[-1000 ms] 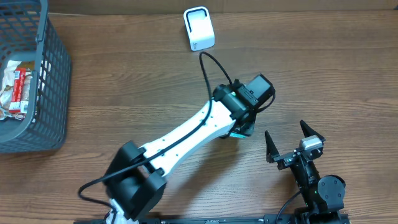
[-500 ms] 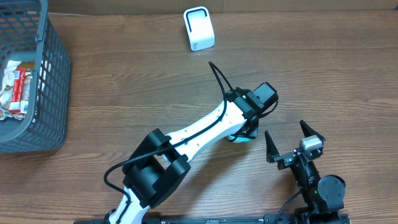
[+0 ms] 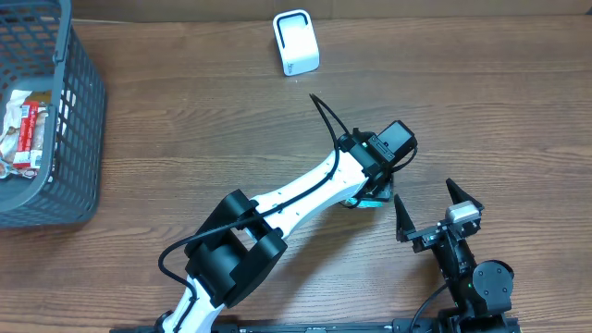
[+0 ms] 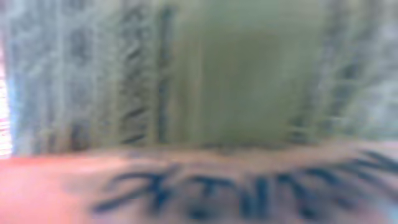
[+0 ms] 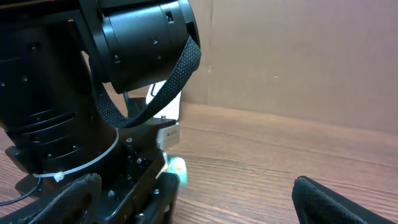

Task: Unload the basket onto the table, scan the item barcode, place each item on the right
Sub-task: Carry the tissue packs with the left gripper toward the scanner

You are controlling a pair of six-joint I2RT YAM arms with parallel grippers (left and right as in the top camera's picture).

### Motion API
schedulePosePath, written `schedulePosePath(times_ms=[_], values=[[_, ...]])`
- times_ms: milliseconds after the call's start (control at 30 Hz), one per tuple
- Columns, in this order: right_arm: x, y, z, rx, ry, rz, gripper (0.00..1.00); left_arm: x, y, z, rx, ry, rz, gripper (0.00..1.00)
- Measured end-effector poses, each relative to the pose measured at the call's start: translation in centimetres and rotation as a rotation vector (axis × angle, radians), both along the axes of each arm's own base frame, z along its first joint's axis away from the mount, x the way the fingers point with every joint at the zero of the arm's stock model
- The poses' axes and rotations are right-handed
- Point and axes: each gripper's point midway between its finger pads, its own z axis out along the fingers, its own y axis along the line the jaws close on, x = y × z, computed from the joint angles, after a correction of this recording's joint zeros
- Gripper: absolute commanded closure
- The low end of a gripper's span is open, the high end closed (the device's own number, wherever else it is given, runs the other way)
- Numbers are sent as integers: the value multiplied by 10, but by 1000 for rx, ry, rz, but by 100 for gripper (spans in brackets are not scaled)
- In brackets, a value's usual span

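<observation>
Left gripper (image 3: 363,190) is low over the table (image 3: 185,111), right on the item (image 3: 370,203). Only a teal sliver of the item shows from overhead, and the wrist view is all blurred packaging, grey-green above and pinkish with dark lettering below. Can't tell whether the left jaws are spread or pinching, since the fingers are hidden. Right gripper (image 3: 424,191) is spread wide, empty, just beside the item. The white scanner (image 3: 296,43) is well apart, at the far edge.

Risks:
- A loose or off-centre hold could drop the pack on lift.
- The barcode side is unknown, so it may face away from the scanner.
- The left wrist could clip the right fingers.
</observation>
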Motion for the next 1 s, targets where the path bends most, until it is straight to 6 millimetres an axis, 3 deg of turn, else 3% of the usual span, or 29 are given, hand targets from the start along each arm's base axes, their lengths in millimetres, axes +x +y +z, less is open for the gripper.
schedulePosePath(times_ms=[67,367,767,933,1000], values=[[0,0,0,0,0,0,0,0,-1,0,-4,0,6,0],[0,0,0,1,1,0,0,-1,1,6,7,9,0,0],[0,0,0,1,1,0,0,16,-8,97,-14,-84,-59,0],[0,0,0,0,0,0,0,19,7,108,9,-68,-65,0],[0,0,0,0,0,0,0,20,19,106,20,-27,-53,6]])
